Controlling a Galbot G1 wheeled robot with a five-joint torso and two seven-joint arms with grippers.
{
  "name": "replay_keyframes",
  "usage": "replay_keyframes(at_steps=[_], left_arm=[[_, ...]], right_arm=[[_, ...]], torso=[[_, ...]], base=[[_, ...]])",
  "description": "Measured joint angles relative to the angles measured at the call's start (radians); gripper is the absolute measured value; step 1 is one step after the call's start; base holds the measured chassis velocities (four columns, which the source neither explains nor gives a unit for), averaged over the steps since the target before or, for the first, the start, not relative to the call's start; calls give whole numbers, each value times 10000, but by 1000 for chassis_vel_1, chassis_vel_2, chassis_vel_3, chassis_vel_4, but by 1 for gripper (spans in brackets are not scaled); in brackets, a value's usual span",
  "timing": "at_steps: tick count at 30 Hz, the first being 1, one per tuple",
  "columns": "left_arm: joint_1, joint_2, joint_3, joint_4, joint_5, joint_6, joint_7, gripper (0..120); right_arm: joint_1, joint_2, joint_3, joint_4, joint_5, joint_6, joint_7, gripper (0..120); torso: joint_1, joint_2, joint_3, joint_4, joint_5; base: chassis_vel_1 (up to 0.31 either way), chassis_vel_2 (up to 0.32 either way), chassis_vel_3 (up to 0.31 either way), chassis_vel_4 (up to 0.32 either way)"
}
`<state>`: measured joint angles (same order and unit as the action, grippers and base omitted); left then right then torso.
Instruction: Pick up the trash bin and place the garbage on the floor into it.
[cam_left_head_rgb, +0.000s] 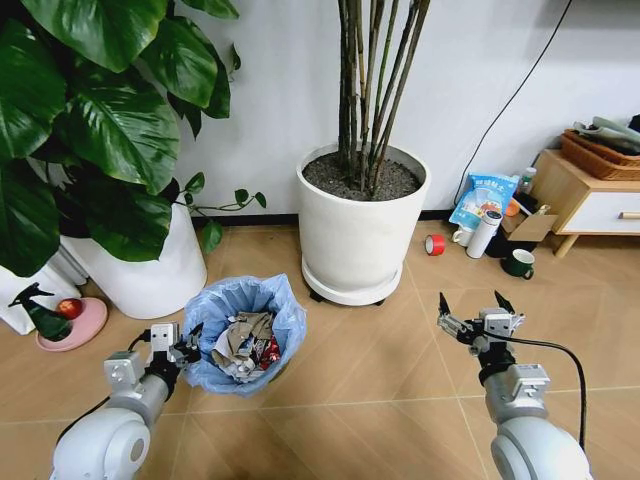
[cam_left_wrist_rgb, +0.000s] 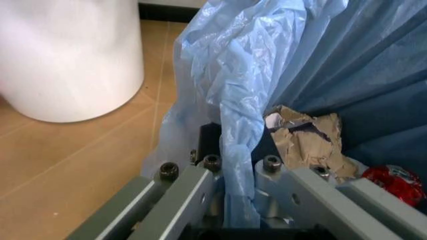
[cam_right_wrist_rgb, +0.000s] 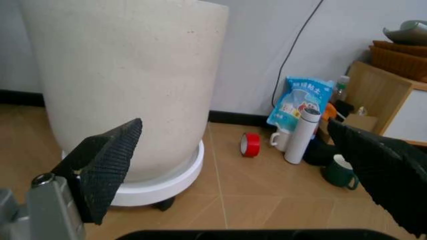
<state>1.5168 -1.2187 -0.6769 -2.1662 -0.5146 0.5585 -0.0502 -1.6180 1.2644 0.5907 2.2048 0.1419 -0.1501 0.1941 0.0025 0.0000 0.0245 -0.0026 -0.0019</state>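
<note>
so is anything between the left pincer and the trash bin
Nothing visible stands between them. The left pincer is already at the trash bin, its fingers straddling the rim and blue bag liner, one inside beside the garbage. The right pincer hangs open, apart from the bin, over bare floor.

Left gripper (cam_left_head_rgb: 188, 350) is clamped closed low at left; right gripper (cam_left_head_rgb: 472, 302) hangs spread wide.

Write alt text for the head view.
The left gripper is clamped on the rim of the trash bin, which holds the garbage, on the floor. The right gripper hovers open beside a big white plant pot.
</note>
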Motion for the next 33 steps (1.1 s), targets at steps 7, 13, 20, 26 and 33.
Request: replay_keyframes(at_steps=[7, 13, 20, 26, 33], left_arm=[[-58, 35, 110, -1, -14, 10, -3, 0], [-61, 43, 145, -34, -22, 13, -3, 0], [-33, -17, 156, -98, -26, 14, 2, 0], [-10, -18, 159, -143, -30, 14, 18, 0], [-22, -56, 235, -170, -38, 15, 29, 0]], right_arm=[[-7, 18, 11, 13, 6, 90, 2, 100], [-32, 30, 19, 15, 2, 112, 2, 100], [-88, 38, -120, 35, -146, 108, -8, 100], [-109, 40, -149, 41, -219, 93, -28, 100], [-145, -38, -99, 88, -216, 99, -29, 100]], torso=[[-1, -1, 0, 2, 0], [-1, 0, -1, 0, 2], [-2, 0, -1, 0, -2], [-2, 0, -2, -1, -2], [0, -1, 0, 0, -2]], base=[[187, 7, -190, 11], [132, -137, -131, 129], [92, -150, -107, 152], [126, -86, -118, 73], [173, -6, -183, 5]])
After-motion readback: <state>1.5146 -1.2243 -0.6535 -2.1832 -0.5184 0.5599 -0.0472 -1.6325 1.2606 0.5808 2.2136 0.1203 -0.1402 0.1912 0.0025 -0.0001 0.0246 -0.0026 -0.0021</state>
